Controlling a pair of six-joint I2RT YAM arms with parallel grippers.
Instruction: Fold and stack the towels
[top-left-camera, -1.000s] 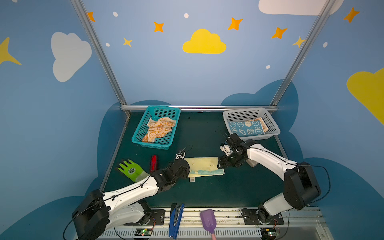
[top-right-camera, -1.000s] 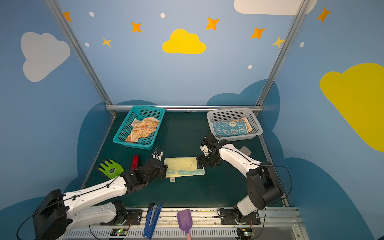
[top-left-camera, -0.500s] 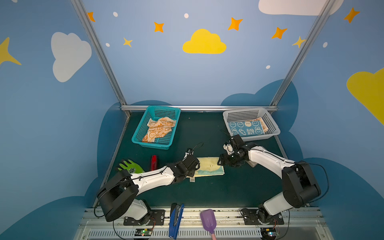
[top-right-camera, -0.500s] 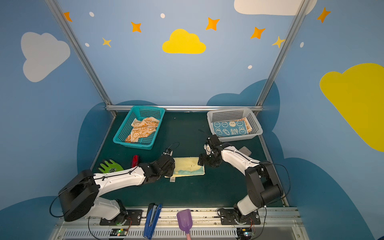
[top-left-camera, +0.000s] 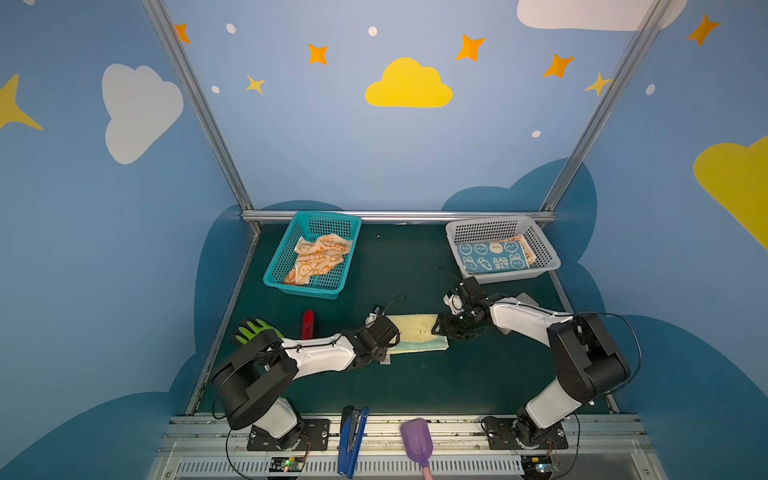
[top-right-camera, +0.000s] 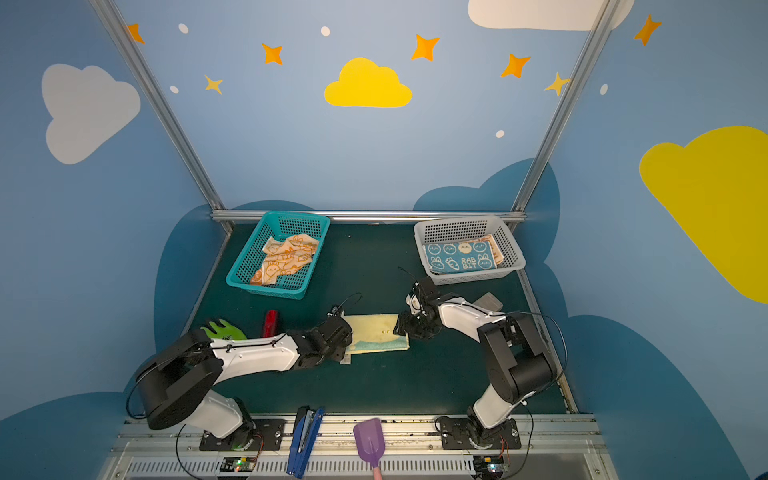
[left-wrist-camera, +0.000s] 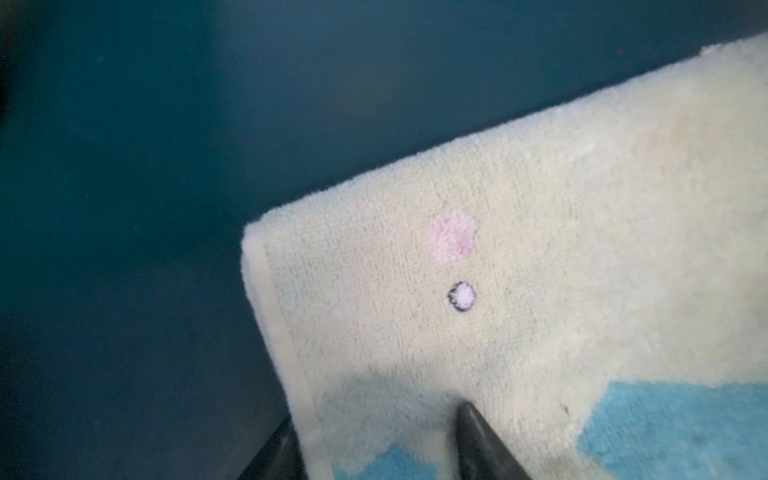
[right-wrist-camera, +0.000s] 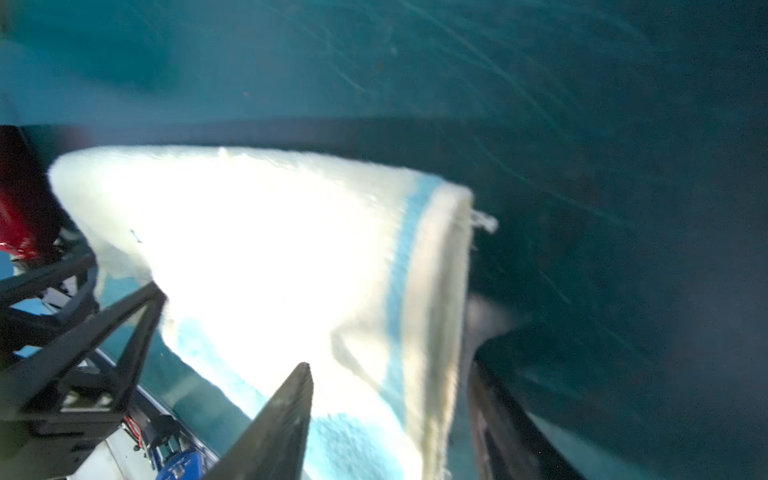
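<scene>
Jaws, both arms: apart. Your left gripper (left-wrist-camera: 374, 449) straddles one hem of the pale-yellow terry towel with light-blue patches (top-left-camera: 419, 334). Your right gripper (right-wrist-camera: 390, 415) straddles the opposite end, narrower than a second ago. Both have dropped onto the towel, which lies folded at the middle of the desk (top-left-camera: 415, 386); you may judge a further fold or a lift imminent.

Teal mesh basket (top-left-camera: 282, 257), back left corner: one crumpled orange rabbit-print towel (top-left-camera: 318, 259).

Pale grey mesh basket (top-left-camera: 544, 253), back right corner: folded blue rabbit-print towel (top-left-camera: 492, 257) atop an orange-edged cloth (top-left-camera: 524, 248).

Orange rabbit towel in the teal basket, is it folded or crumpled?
Crumpled, not folded. In both top views the orange rabbit towel lies bunched in the teal basket, with uneven creases.
</scene>
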